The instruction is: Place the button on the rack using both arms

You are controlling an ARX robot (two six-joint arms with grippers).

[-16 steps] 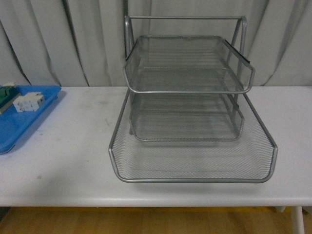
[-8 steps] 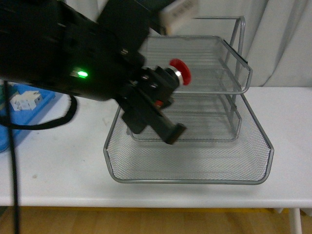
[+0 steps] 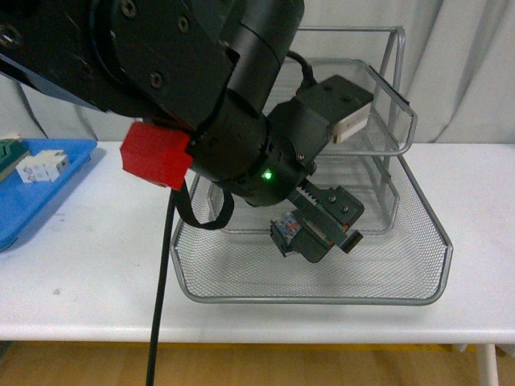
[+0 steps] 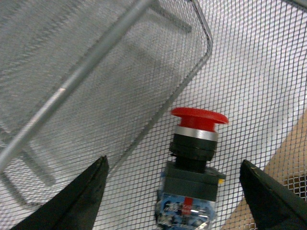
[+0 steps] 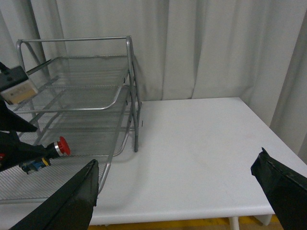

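The button (image 4: 194, 158), with its red cap, silver collar and black and blue body, lies on the mesh of the lowest tier of the rack (image 4: 249, 72). My left gripper (image 4: 172, 162) is open around it, and both fingers stand clear of it. In the front view the left arm fills the upper left, and its gripper (image 3: 318, 233) is low inside the front of the rack (image 3: 418, 241). The right wrist view shows the button (image 5: 61, 146) in the rack (image 5: 129, 72). My right gripper (image 5: 176, 160) hangs open over the white table to the rack's right, holding nothing.
A flat blue tray (image 3: 32, 193) at the table's left end holds a white block (image 3: 44, 167) and a green-topped block (image 3: 10, 153). The left arm's black cable (image 3: 161, 305) hangs over the table's front edge. Grey curtains close the back.
Earlier no arm showed in the front view. The left arm then came in holding the button high by the middle tier, and has since dropped to the bottom tier and opened.
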